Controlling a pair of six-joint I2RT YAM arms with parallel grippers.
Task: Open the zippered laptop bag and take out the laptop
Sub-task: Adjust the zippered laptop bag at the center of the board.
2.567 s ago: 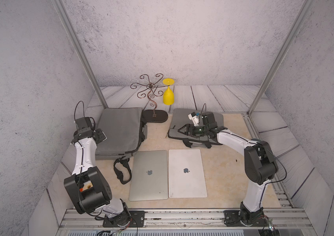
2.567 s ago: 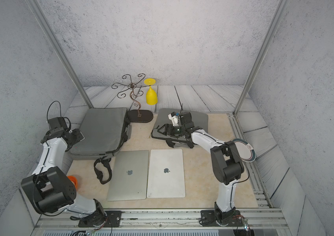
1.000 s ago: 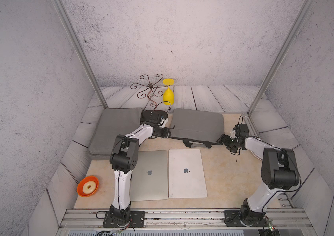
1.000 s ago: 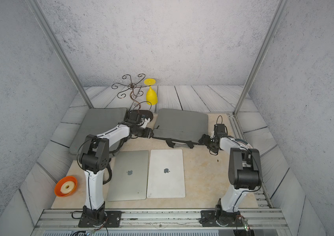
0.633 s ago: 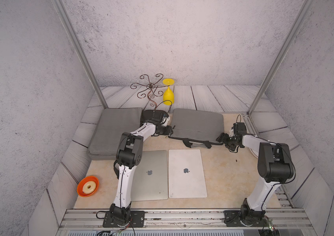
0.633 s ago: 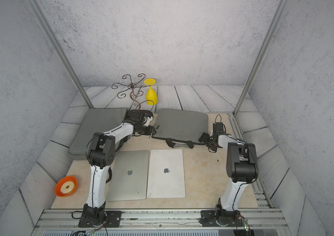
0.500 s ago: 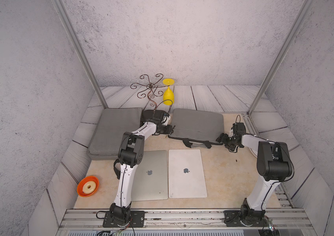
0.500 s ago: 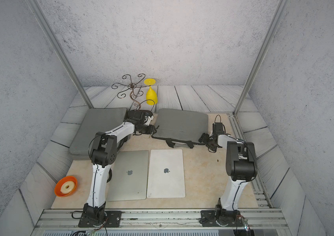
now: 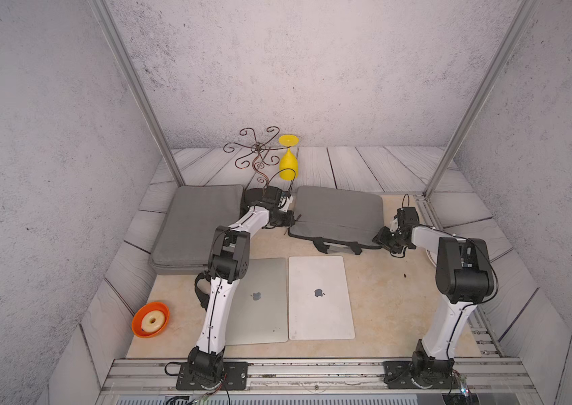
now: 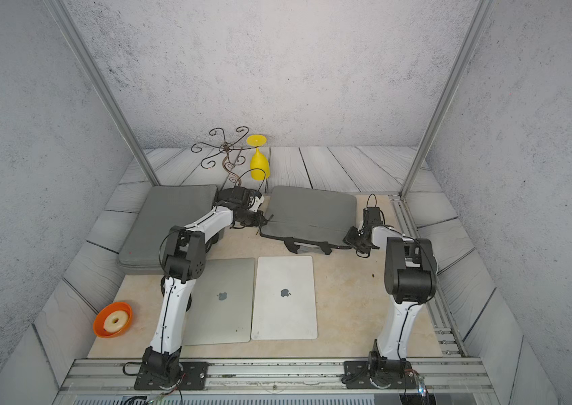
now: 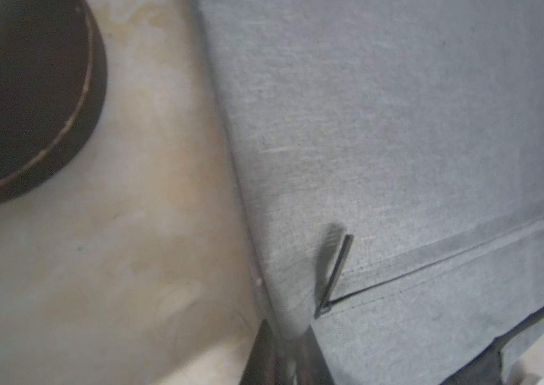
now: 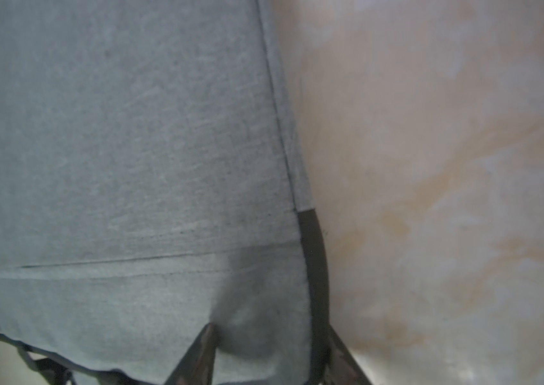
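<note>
The bag (image 9: 339, 210) lies flat at 12 to 1 o'clock on the table (image 9: 382, 298), its handles (image 9: 337, 247) on the near edge, and a gripper is at each near corner.

The left gripper (image 9: 293, 219) is at the 9 o'clock corner. In the left wrist view its fingers (image 11: 310, 353) are clenched tight on the corner's edge, with the dark pull tab (image 11: 334, 273) lying on the fabric just beside them.

The right gripper (image 9: 381, 238) is at the 3 o'clock corner. In the right wrist view its fingers (image 12: 202, 350) stand on either side of the corner, not yet grasping it, and the black trim (image 12: 314, 266) runs along one finger.

A few seconds back the left arm was out at 9 o'clock beside the left bag (image 9: 200, 224), and the right gripper hovered above the bag. Now both arms have come to its corners, and the bowl (image 9: 151, 319) at 8 o'clock shows.

Since half a second ago the arms' poses look nearly the same.

A dark laptop (image 9: 260, 301) and a pale laptop (image 9: 319, 298) lie side by side at 6 o'clock. A stand (image 9: 258, 157) with a yellow glass (image 9: 288, 164) is at 11 o'clock.
</note>
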